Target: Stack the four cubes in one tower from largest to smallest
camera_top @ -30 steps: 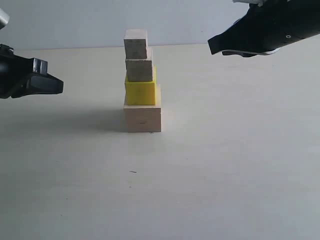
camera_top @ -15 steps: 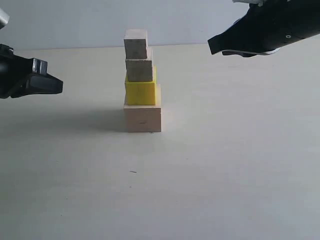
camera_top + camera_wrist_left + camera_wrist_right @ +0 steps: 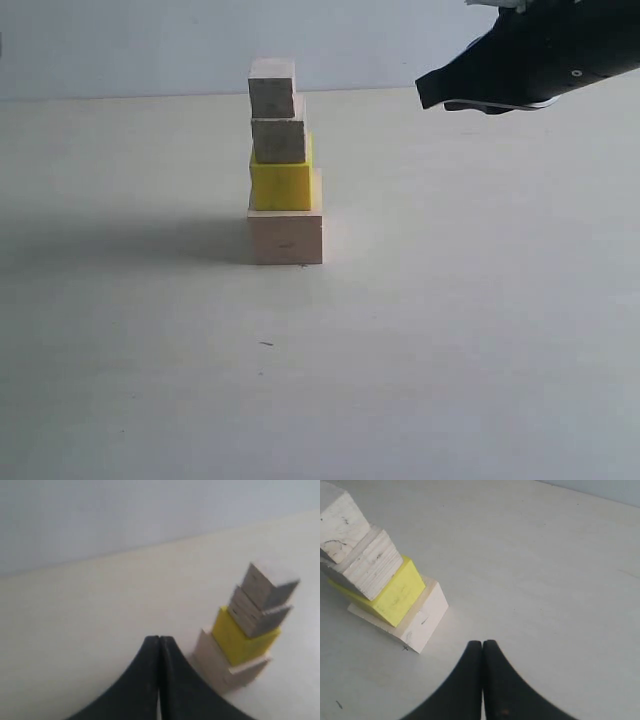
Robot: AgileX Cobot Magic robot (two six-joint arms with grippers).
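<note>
**Exterior view.** Tower [image 3: 282,170], left of centre frame, upright on the pale matte surface [image 3: 450,330].
- Base: large pale wooden cube [image 3: 285,238].
- Second: bright yellow cube [image 3: 281,187].
- Third: small pale wooden cube [image 3: 279,141].
- Top: smallest pale wooden cube [image 3: 272,88].
- The upper three sit toward the left edge of the base.

Black right gripper [image 3: 424,97], upper right of frame, raised off the surface, well apart from the tower, tip pointing toward it.

**Left wrist view.** Black left gripper [image 3: 159,644]: fingers pressed together, nothing between them. The tower stands well away, untouched.

**Right wrist view.** Right gripper: fingers pressed together, empty, over the surface. It is well away from the large pale wooden cube.
</note>
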